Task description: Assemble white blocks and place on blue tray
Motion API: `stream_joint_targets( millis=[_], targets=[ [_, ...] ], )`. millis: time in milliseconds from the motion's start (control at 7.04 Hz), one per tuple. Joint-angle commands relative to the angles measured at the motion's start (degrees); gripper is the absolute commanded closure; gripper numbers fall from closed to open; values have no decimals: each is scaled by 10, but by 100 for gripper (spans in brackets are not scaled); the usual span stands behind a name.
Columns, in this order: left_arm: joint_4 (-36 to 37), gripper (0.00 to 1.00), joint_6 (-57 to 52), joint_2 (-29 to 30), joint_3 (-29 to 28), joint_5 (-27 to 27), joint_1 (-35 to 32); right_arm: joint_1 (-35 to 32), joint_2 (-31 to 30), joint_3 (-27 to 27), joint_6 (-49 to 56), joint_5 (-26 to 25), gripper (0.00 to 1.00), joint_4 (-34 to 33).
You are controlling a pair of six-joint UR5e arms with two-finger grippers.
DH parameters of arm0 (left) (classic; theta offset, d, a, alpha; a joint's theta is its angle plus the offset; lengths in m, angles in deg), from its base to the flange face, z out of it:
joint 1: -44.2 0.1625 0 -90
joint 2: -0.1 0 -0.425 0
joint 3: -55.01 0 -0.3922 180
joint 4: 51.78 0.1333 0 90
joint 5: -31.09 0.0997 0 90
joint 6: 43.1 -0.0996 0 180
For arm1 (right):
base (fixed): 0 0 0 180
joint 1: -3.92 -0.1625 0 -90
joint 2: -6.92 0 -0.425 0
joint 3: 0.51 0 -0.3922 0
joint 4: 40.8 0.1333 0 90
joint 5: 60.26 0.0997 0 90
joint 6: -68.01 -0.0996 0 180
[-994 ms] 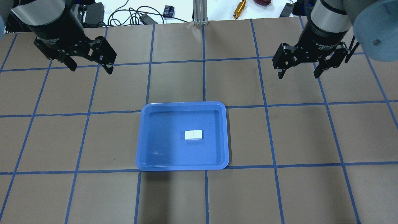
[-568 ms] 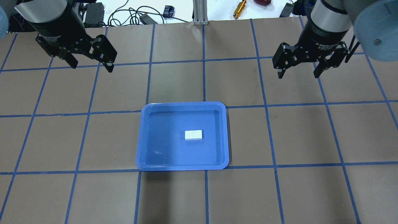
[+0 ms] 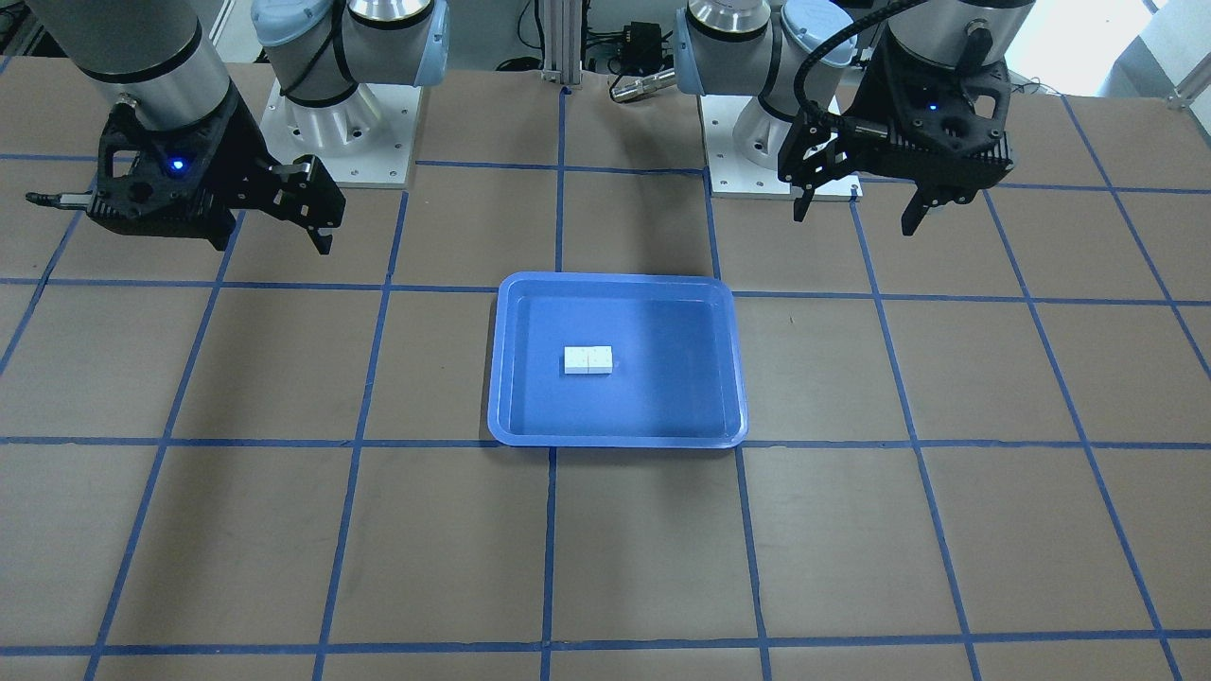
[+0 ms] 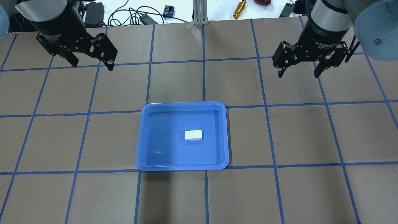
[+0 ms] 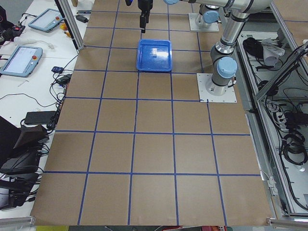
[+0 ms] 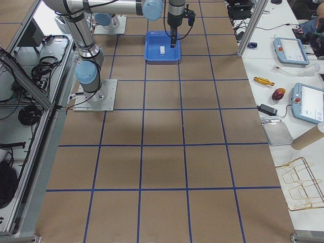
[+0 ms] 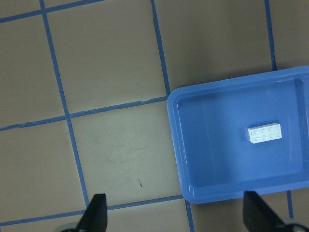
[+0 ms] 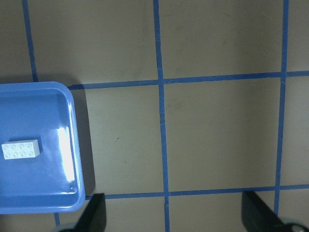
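Note:
Two white blocks joined into one piece lie flat inside the blue tray, right of its middle. The piece also shows in the front view, the left wrist view and the right wrist view. My left gripper is open and empty, high over the table to the far left of the tray. My right gripper is open and empty, high to the far right of the tray. Neither touches the tray or the blocks.
The tray stands in the middle of a brown table marked with a blue tape grid. An aluminium post, cables and a brass tool lie beyond the far edge. The arm bases stand on the near side of the tray.
My left gripper has moved slightly away towards the far edge. The right gripper has barely moved. The blocks and tray have not moved.

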Motion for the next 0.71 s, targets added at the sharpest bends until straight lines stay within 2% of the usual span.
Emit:
stream_joint_targets(
  millis=[0,568],
  targets=[
    [0,0,2,0,0,-1,0,0,-1,1,-9,3,0,-6],
    [0,0,5,1,0,-2,0,-1,-4,2,-9,4,0,-6]
  ],
)
